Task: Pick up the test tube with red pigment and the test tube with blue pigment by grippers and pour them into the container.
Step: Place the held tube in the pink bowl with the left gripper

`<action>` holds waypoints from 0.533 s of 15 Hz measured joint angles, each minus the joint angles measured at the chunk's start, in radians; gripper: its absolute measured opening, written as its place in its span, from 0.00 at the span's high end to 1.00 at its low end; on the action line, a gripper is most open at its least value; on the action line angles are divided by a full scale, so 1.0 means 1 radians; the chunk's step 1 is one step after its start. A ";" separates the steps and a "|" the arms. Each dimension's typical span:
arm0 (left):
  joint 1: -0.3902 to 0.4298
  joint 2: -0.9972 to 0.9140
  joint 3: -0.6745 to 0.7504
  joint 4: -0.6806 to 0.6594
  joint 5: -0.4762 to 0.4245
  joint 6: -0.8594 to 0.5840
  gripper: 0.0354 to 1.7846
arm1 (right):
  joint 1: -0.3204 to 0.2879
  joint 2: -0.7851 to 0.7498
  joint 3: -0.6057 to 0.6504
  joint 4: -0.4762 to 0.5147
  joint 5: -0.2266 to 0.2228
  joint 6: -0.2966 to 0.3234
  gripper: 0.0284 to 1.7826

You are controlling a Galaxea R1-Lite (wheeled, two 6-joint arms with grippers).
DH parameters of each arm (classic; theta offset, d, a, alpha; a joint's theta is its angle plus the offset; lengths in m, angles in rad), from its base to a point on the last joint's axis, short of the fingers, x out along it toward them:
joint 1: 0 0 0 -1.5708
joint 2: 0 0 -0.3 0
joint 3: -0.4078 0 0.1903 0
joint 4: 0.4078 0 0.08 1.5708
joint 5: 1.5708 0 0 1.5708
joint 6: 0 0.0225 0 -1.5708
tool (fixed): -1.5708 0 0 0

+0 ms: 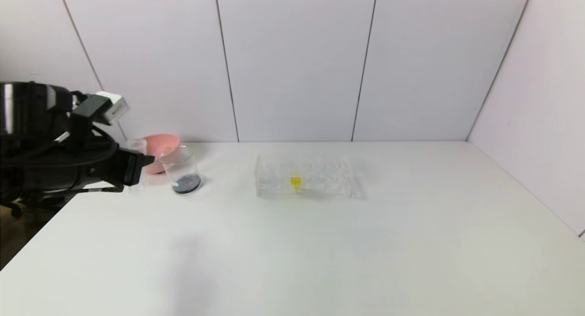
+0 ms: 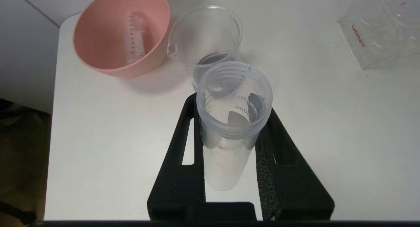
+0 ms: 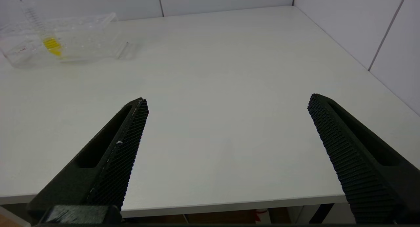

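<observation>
My left gripper (image 1: 137, 169) is shut on a clear test tube (image 2: 229, 122), held upright just left of the container. The tube looks empty, with no red or blue liquid in it. The container (image 1: 183, 169), a clear beaker with a pouring lip, holds a dark liquid at its bottom and also shows in the left wrist view (image 2: 205, 33). A second empty clear tube (image 2: 135, 39) lies in the pink bowl (image 2: 154, 56). My right gripper (image 3: 226, 100) is open and empty over the table's near edge, out of the head view.
The pink bowl (image 1: 160, 147) stands behind the beaker at the table's far left corner. A clear tube rack (image 1: 329, 179) with a yellow-liquid tube (image 1: 295, 181) stands mid-table, and shows in the right wrist view (image 3: 82, 39). White walls stand behind and to the right.
</observation>
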 joint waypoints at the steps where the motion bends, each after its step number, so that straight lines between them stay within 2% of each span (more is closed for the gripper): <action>1: 0.000 -0.054 0.092 -0.085 0.025 -0.027 0.76 | 0.000 0.000 0.000 0.000 0.000 0.000 0.00; 5: 0.000 -0.209 0.340 -0.383 0.116 -0.157 0.76 | 0.000 0.000 0.000 0.000 0.000 0.000 0.00; 8: 0.026 -0.245 0.391 -0.422 0.152 -0.235 0.76 | 0.000 0.000 0.000 0.000 0.000 0.000 0.00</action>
